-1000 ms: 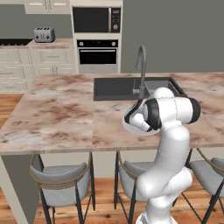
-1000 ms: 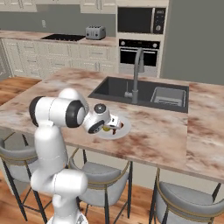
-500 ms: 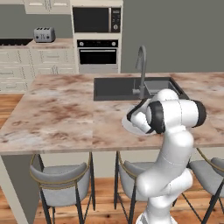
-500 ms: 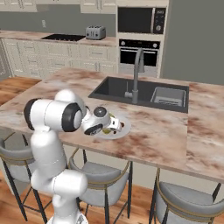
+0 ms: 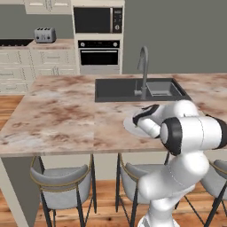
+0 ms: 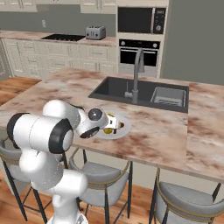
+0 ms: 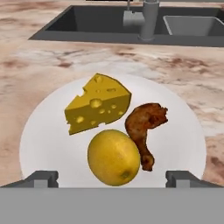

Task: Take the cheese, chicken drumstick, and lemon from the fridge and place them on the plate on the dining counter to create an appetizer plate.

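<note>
Taking the plate [image 7: 39, 131] as our landmark: our gripper [image 7: 112, 177] hangs just over its near rim, and we have just spread the jaws wide, where a second ago they stood narrower. They now stand apart on either side of the lemon [image 7: 113, 156] with nothing between them but air above it.

So we judge the lemon released. It lies on the near part of the plate, the cheese [image 7: 97, 109] just behind it to the left, the drumstick [image 7: 144, 127] just beside it on the right. All three lie on the plate, so we reckon the appetizer plate made, and only lifting clear remains.

Beyond the plate, the counter [image 7: 35, 70] runs bare to the sink [image 6: 131, 89] and faucet [image 6: 136, 72]. Stools [image 6: 103, 177] stand below the near edge. Farther off are the oven [image 6: 138, 50] and toaster [image 6: 95, 32]. We see nothing in the way of a straight retreat.
</note>
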Available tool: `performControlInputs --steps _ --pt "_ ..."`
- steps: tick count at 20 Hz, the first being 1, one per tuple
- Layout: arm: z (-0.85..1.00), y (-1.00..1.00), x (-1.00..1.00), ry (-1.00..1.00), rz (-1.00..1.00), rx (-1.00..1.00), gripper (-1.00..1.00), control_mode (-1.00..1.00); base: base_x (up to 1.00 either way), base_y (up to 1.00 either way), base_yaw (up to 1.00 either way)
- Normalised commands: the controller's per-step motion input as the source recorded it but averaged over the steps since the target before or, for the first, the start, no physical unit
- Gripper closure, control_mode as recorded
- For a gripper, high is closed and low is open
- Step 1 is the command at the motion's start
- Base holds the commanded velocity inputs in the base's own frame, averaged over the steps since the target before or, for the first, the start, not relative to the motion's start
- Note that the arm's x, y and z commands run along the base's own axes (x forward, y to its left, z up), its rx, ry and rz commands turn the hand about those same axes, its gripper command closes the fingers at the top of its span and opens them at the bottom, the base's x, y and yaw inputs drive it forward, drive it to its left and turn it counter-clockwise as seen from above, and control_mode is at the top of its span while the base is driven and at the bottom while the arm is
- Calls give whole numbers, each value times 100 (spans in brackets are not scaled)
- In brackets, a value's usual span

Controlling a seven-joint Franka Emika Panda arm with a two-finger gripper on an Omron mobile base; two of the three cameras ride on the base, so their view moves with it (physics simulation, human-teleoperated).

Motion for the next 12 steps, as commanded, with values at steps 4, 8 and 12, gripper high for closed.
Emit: performControlInputs --steps 4,8,12 --pt "100 0 0 0 0 0 -100 -100 0 0 0" --pt "100 0 -43 0 0 0 -100 -100 0 0 0" --pt "100 0 -63 2 0 0 -100 -100 0 0 0"
